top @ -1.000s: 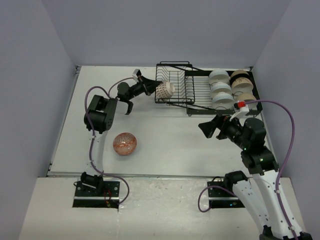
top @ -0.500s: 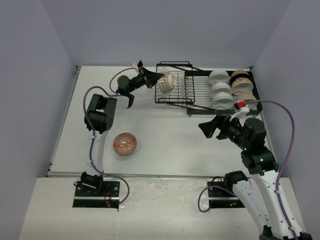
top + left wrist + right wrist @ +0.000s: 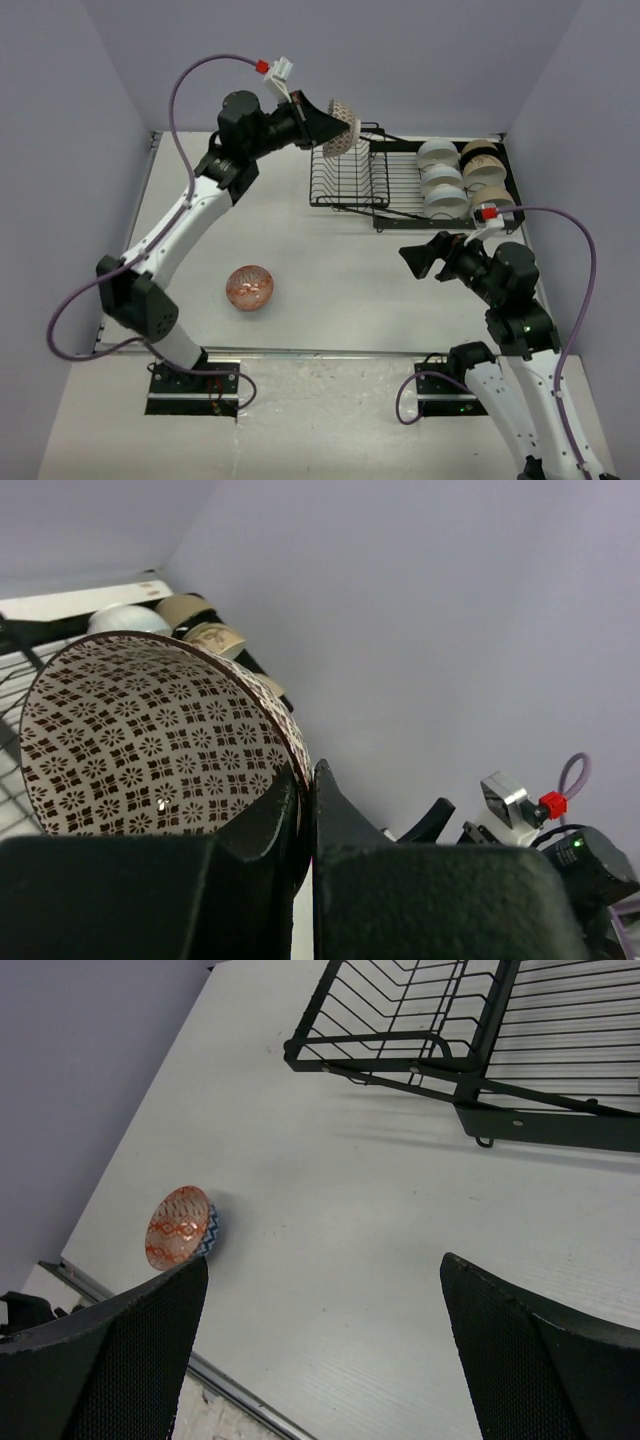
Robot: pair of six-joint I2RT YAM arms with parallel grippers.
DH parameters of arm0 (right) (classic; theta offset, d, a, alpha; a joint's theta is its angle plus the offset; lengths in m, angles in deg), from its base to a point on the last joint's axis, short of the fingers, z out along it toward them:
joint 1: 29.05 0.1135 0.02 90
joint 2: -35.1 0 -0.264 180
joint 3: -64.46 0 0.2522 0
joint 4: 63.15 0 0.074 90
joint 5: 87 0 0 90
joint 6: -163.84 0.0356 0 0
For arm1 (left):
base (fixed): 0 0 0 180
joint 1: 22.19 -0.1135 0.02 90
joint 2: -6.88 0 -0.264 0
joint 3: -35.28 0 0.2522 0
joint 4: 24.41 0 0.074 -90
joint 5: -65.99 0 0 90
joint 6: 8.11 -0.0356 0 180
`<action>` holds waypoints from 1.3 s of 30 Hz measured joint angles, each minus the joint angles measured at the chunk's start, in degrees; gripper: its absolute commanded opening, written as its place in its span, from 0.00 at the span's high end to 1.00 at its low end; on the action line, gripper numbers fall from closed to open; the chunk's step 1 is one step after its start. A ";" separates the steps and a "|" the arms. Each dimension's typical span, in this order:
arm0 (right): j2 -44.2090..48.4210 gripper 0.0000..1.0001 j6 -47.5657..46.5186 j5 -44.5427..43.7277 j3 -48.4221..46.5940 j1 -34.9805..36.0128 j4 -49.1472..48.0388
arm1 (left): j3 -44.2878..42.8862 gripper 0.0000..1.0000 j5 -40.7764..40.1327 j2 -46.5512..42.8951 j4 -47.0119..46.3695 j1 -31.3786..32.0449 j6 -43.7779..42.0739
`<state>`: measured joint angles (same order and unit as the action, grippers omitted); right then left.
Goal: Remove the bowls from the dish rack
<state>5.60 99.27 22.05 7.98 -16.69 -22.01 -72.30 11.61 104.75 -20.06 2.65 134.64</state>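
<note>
My left gripper (image 3: 322,122) is shut on the rim of a brown-patterned bowl (image 3: 343,126) and holds it high above the dish rack's (image 3: 350,200) small basket. The left wrist view shows the bowl's patterned inside (image 3: 140,740) pinched between my fingers (image 3: 280,810). Several white and beige bowls (image 3: 440,178) stand in the wide section at the right. A bowl with an orange inside and a blue zigzag outside (image 3: 250,287) sits on the table; it also shows in the right wrist view (image 3: 180,1226). My right gripper (image 3: 412,258) is open and empty, well above the table, in front of the rack.
The table (image 3: 330,270) is white, walled on three sides by lilac panels. The rack's front rail (image 3: 520,1125) lies across the top of the right wrist view. A metal strip (image 3: 300,350) marks the near edge.
My left arm has risen and lifted the patterned bowl up out of the small basket. My right arm has stayed almost still.
</note>
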 measured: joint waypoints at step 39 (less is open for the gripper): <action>0.98 0.01 0.00 0.00 0.11 0.00 -0.17 | 37.48 1.00 -64.87 -17.49 60.54 27.30 -14.91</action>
<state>6.59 99.27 22.05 8.09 -16.69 -22.19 -34.82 -53.26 87.26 40.49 29.95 119.73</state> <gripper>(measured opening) 0.987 0.032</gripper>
